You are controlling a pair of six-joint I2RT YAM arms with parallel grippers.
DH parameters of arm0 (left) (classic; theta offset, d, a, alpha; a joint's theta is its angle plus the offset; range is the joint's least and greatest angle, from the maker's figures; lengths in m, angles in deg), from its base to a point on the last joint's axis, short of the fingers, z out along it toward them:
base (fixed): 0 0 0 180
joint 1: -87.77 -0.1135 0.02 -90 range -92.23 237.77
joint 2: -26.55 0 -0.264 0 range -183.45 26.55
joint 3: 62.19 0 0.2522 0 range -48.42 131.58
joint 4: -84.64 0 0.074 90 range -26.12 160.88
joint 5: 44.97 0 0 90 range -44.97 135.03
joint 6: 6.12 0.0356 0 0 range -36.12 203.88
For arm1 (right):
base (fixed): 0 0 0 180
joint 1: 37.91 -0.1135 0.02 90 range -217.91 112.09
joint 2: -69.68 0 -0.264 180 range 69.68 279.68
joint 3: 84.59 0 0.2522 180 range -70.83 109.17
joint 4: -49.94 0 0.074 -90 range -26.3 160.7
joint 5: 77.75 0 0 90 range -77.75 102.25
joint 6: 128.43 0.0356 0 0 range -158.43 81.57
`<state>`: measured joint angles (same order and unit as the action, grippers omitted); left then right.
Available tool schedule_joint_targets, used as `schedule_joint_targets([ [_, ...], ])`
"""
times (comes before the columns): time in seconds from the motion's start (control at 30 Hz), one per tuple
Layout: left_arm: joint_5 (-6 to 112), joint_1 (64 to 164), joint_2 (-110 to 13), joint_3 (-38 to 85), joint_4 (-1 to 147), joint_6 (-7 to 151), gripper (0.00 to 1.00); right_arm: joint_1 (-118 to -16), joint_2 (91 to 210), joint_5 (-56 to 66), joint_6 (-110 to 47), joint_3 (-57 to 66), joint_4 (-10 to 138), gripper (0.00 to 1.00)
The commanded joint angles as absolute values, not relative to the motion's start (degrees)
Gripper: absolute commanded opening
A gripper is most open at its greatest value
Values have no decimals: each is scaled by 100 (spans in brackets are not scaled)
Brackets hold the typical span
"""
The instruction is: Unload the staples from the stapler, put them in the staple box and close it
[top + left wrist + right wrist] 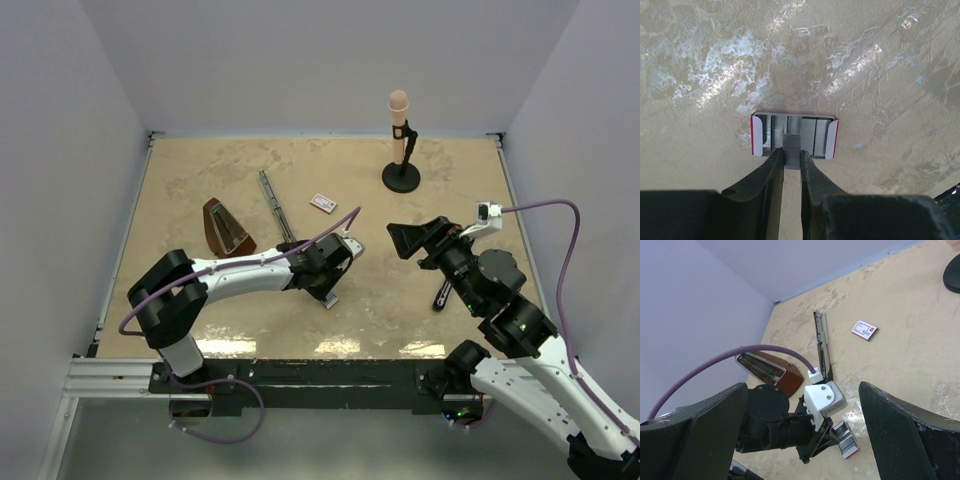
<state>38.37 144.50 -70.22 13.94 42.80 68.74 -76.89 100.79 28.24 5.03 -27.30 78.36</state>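
Left claw (792,155): dark fingers fill the bottom of the left wrist view. The jaws are drawn nearly together and pinch a narrow grey strip at the near middle edge of the small open red-and-white box of metal staple strips.
- The box lies on, or just over, the mottled beige stone-look surface (880,75); I cannot tell which.
- The slim, long dark grey stapler with silvery metal parts (274,205) is well apart, toward the far left, next to a small red-and-white card (323,203).
- Right claw (801,387): spread wide and holding nothing, facing the left arm.

Handling (judgement):
- The staples are very light and stiff, but a glued strip snaps if bent.
- The smooth metal is likely slippery.
- Best hold is across the long sides at mid-length, with gentle force.

Unclear:
- The overhead view hides the box under the left wrist.
- The stapler's channel is too small to show whether any staples remain inside.
- A dark narrow shape beside the right arm cannot be identified.
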Motion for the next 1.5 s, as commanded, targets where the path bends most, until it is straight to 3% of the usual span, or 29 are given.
schedule_joint_targets([
  [0.0, 3782, 14481, -7118, 1582, 4451, 7060, 16, -7702, 10079, 3018, 490, -2724, 7750, 98],
  [1.47, 3580, 14490, -7417, 1477, 4451, 7096, 20, -7710, 10229, 2992, 490, -2750, 7618, 99],
])
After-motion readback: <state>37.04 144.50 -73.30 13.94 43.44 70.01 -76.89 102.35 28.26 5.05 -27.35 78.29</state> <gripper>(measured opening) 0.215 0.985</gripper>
